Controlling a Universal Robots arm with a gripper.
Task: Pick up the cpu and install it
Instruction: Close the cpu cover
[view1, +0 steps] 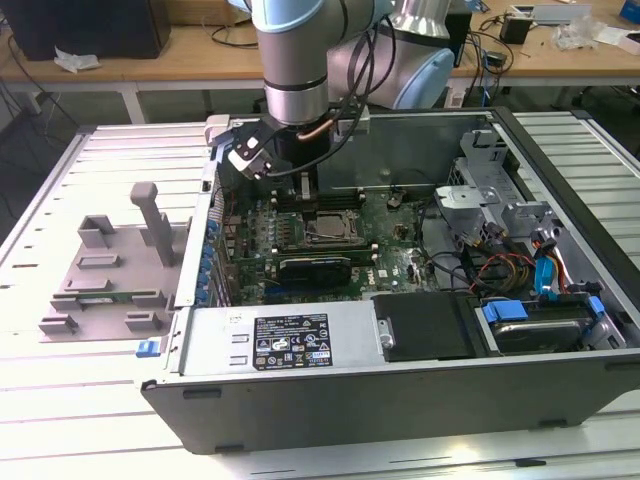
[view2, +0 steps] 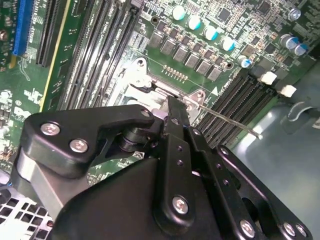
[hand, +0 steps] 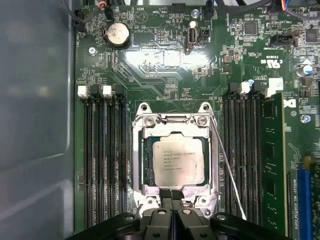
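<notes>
**A:** How do the fingers of the black pincer (hand: 172, 196) stand?

**B:** Pressed together, gripping nothing, tips at the edge of the silver metal socket frame (hand: 172, 120).

**A:** And the small square cpu with the silvery-white top (hand: 178, 161)?

**B:** Lying flat inside that frame, on the green motherboard (hand: 165, 65), between banks of black memory slots (hand: 102, 160). In the exterior view the open dark-grey computer case (view1: 400, 405) lies on a white slatted desk (view1: 60, 400).

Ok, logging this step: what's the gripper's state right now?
Gripper: closed, holding nothing; the cpu lies in its socket.
</notes>
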